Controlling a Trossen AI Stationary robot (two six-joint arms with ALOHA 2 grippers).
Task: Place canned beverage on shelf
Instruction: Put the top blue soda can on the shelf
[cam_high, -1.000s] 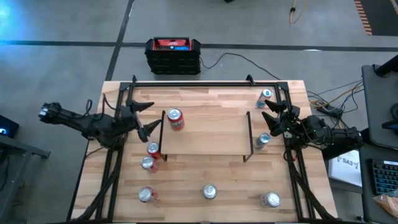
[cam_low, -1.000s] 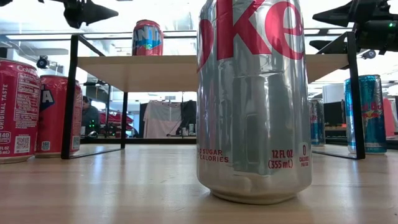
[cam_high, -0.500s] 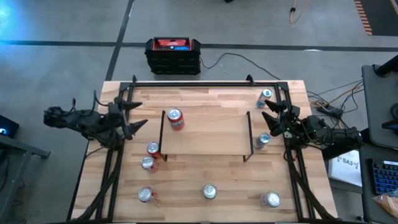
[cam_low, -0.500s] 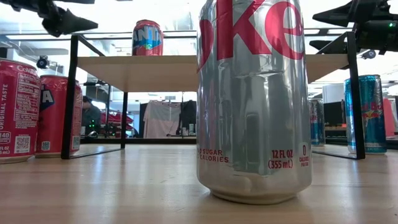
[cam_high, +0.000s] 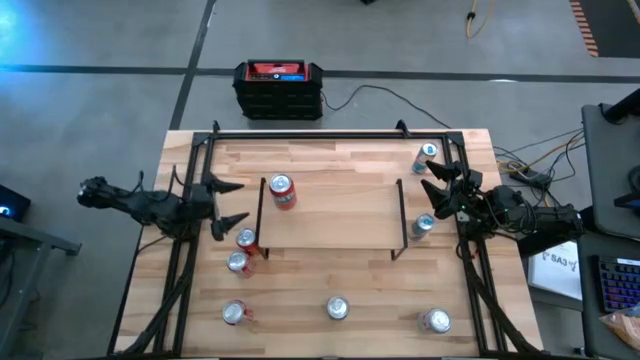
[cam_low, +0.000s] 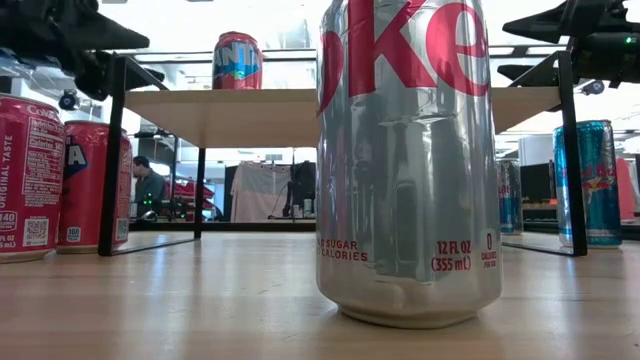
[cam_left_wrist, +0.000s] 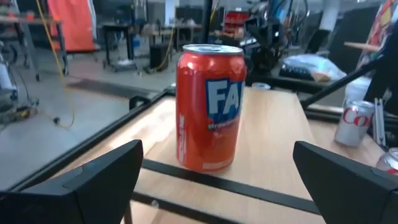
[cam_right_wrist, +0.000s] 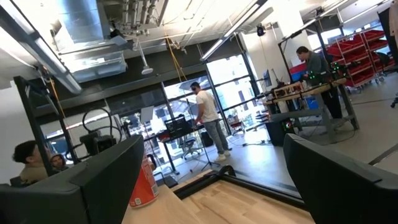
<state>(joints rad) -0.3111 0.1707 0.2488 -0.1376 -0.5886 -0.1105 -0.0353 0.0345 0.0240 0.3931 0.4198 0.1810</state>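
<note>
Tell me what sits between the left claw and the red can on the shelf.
Only the shelf's black end frame. In the high view, the open left claw faces the red can across it.

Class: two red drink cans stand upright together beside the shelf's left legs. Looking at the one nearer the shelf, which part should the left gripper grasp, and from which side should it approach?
Grip the round side wall of the nearer red aluminium can, probably at mid-height, fingers either side. It stands upright, top facing up. The open left gripper would best descend from above or the table's far side, since the second red can stands against its near side and the light-wood shelf's black leg crowds its right.

One can (cam_high: 283, 191) on the shelf (cam_high: 335, 215), other cans around it on the table (cam_high: 330, 275)
</note>
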